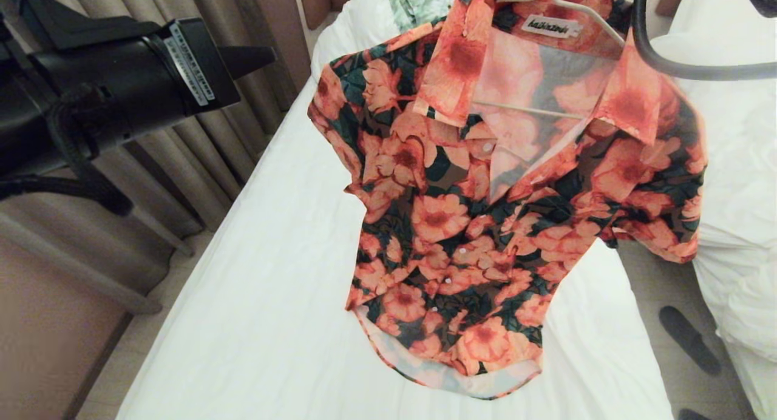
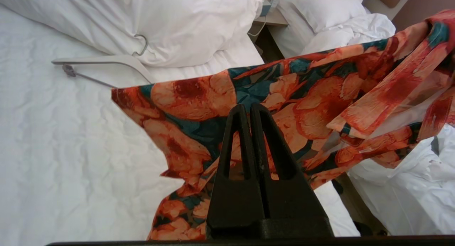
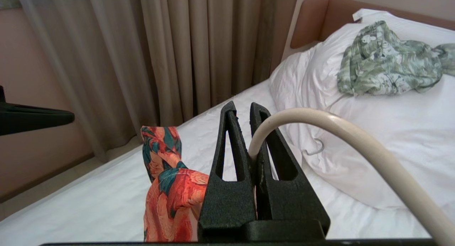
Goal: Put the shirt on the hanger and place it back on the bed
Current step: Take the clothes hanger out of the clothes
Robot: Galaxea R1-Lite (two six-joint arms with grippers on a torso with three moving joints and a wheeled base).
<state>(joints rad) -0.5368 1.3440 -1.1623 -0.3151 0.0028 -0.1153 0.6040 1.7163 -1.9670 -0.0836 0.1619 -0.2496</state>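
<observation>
The shirt (image 1: 504,220) is already on the hanger (image 1: 570,19) and is held up above the bed (image 1: 273,274), hem hanging just over the white sheet — whether the hem touches cannot be told. The cream hanger frame shows through the open collar, so the shoulders are carried by the wire and the fabric drapes straight, buttons facing the head cam.

The right end effector (image 3: 250,132) is clamped shut on the hanger's hook, which curves out from between the jaws in the right wrist view; gripping the hook, not the cloth, prob. lets the shirt hang free w/o pulling off the frame. The left end effector (image 2: 250,112) is closed w/ nothing between the jaws, held beside the shirt's sleeve and not touching it as far as can be seen; the left arm sits at the left of the head view, apart from the garment.

Near the pillow (image 2: 185,22) a thicker white hanger (image 2: 106,63) w/ a grey bar lies on the sheet, and a green-and-white garment (image 3: 387,59) is left crumpled on the pillow — neither is involved.

Judged from this: hanging seems done, only the lowering onto the bed is left. Risk: a shoulder slipping off the thin wire as the cloth folds onto the sheet.
</observation>
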